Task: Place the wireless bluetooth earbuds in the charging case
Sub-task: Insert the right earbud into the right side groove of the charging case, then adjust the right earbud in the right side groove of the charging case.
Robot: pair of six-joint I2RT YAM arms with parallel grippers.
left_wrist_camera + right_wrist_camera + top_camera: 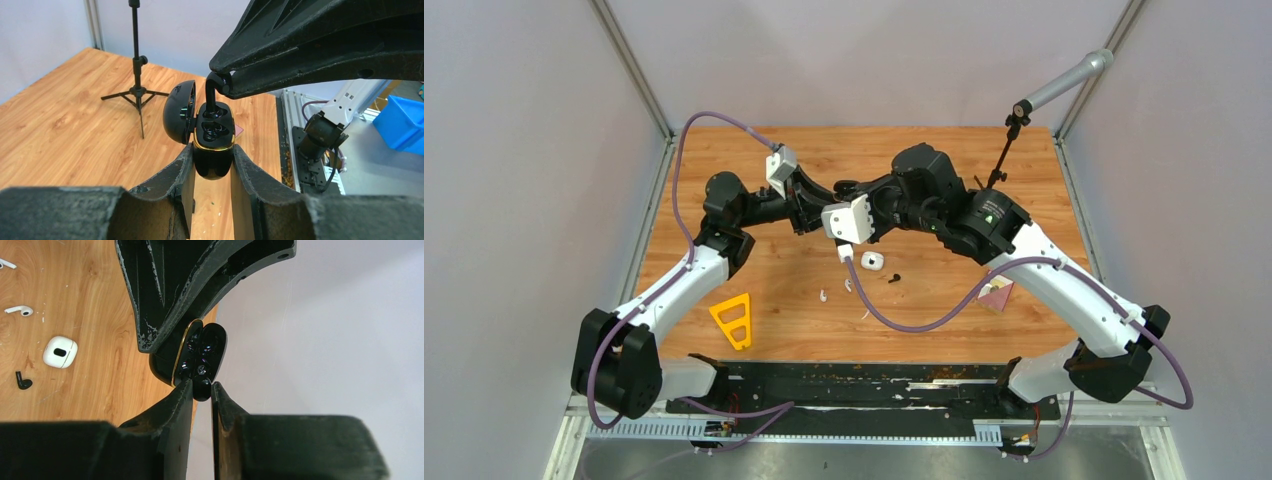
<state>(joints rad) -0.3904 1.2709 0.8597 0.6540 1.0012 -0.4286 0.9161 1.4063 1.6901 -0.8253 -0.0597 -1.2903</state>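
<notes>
My left gripper (214, 150) is shut on a glossy black charging case (215, 150) with a gold rim, held in the air with its lid (177, 112) open to the left. My right gripper (202, 385) is shut on a black earbud (202, 388), which touches the case's open top (197, 352); in the left wrist view the earbud (212, 95) hangs from the right fingers into the case. On the table lie a second black earbud (22, 382), two white earbuds (20, 310) (6, 263) and a white case (60, 351).
A yellow triangle (733, 320) lies at the front left. A microphone tripod (136, 75) stands at the back right of the table. A pinkish card (997, 293) lies by the right arm. A blue bin (402, 122) sits off the table.
</notes>
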